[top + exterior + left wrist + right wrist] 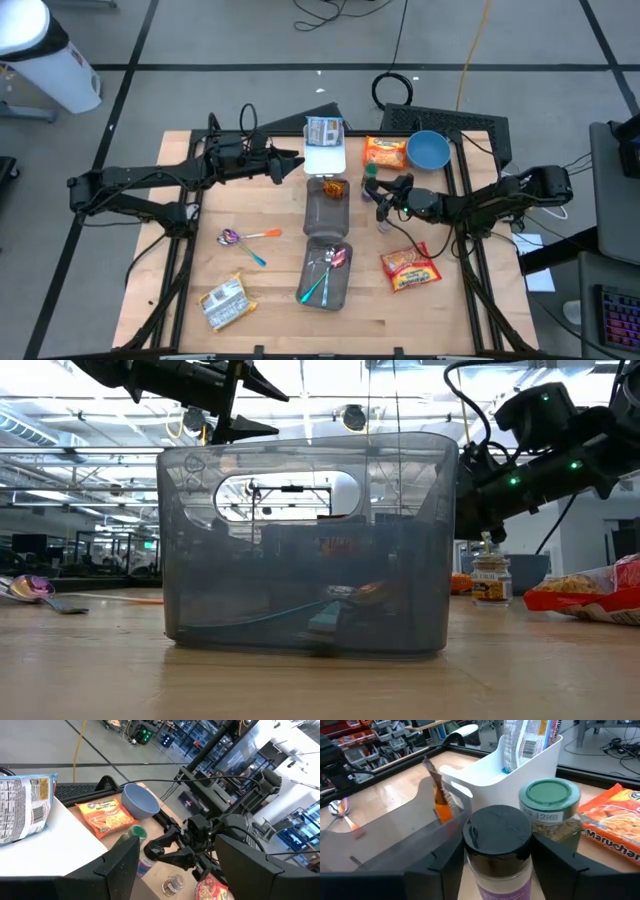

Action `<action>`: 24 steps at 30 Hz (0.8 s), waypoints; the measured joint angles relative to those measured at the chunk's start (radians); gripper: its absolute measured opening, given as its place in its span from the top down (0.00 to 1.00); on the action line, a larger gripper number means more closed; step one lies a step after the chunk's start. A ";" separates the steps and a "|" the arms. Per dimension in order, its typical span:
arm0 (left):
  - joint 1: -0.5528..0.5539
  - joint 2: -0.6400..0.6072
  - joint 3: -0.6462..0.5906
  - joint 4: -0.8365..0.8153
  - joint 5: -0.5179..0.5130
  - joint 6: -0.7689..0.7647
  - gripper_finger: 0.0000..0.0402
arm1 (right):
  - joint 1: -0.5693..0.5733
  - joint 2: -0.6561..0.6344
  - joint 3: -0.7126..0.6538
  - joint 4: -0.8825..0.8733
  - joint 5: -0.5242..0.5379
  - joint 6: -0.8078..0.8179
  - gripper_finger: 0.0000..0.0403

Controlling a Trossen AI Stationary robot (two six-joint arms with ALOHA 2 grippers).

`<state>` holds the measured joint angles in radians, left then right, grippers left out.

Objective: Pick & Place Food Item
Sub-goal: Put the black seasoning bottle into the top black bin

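A black-lidded spice jar (497,837) with a purple label stands upright between the fingers of my right gripper (497,870) (378,198), which is shut on it right of the grey bins. Close behind it stands a green-lidded jar (550,800). A white bin (325,158) at the far middle holds a silver packet (323,130). The grey bin (325,208) next to it holds an orange wrapper (440,795). My left gripper (298,163) hovers open, high over the white bin's left side, holding nothing. My right gripper pinches the black-lidded jar between its two fingers (447,865), one on each side of the lid (470,855). The fingers come nearly level from the table's right side. The jar stays upright; its base is out of view.
An orange noodle packet (385,152) and a blue bowl (428,150) lie at the far right, a red packet (410,268) near right. A third small jar (490,575) stands by the gripper. A second grey bin (327,275) holds spoons; loose spoons (240,238) and a silver packet (225,303) lie near left.
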<state>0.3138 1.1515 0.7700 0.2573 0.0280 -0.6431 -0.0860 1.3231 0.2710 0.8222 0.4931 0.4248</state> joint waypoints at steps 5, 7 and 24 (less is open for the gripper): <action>0.000 0.000 0.000 0.000 0.000 0.006 0.33 | 0.000 0.000 0.000 0.003 0.000 0.010 0.50; 0.000 0.000 0.000 0.000 -0.001 0.009 0.33 | 0.000 0.000 0.000 0.007 -0.002 0.011 0.50; 0.000 0.000 0.000 0.000 0.009 0.015 0.33 | 0.011 0.000 0.087 0.002 -0.202 -0.010 0.54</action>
<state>0.3138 1.1515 0.7700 0.2573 0.0366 -0.6283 -0.0746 1.3228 0.3584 0.8238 0.2907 0.4149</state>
